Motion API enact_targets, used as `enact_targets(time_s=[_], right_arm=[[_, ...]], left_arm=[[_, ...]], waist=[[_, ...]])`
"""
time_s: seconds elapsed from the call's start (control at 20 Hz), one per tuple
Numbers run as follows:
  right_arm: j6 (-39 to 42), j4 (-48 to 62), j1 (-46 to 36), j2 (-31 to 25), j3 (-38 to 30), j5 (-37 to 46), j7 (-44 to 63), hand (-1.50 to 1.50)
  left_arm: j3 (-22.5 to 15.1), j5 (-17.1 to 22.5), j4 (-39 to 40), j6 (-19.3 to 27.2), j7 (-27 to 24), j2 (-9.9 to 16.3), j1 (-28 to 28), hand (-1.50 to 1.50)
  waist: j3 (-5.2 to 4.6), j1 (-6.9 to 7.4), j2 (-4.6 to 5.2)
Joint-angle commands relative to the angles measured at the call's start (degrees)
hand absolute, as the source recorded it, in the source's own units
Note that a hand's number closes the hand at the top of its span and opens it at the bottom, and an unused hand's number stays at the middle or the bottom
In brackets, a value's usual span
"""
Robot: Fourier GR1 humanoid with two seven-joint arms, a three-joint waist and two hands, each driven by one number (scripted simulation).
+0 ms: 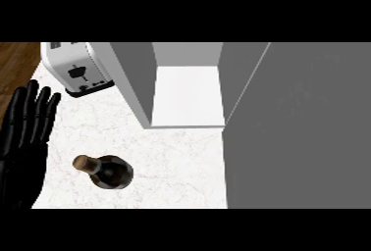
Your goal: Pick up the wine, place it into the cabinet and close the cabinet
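the wine bottle (109, 171) stands upright on the bench (181, 162), its cork tilting toward upper left. the left robot hand (25, 132) rests open and empty just to its left, the nearer hand; the right one is not visible.

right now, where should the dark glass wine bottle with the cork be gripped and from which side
Grip the dark glass wine bottle around its wide round body, below the cork. It stands upright on the white marble counter, so a sideways wrap probably suits it. Only the left hand shows, open at the view's left edge; the right side looks open, toward the open cabinet.
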Motion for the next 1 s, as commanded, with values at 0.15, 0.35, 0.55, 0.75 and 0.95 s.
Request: enact_targets(time_s=[0.15,0.35,0.55,0.75,0.95], right_arm=[[3.64,-3.73,4.09,-0.55,1.9,-2.41,-0.32,-1.5],[11.16,-6.34,7.41,-3.06,8.65,-7.48,5.61,-1.5],[11.92,-13.61,9.66,-4.71,8.21,-11.31,11.89,-1.5],[12.03,-16.58,9.17,-4.82,7.64,-13.47,15.09,-1.5],[11.17,-21.39,7.95,-5.99,5.68,-15.19,20.53,-1.5]], left_arm=[[-9.59,3.5,-5.72,-9.1,-3.74,0.35,6.58,-1.5],[-18.39,13.62,-3.55,-13.48,0.72,-2.74,13.34,-1.5],[-23.38,13.82,-10.14,-14.04,0.78,-1.39,22.41,-1.5],[-27.15,12.92,-18.35,-11.69,5.94,-0.33,24.51,-1.5],[-29.94,11.62,-20.81,-11.67,4.03,1.07,29.48,-1.5]], waist=[[1.59,1.35,-0.19],[1.45,1.28,-0.26],[1.56,1.66,-0.29],[1.6,1.53,-0.12],[1.58,1.73,-0.17]])
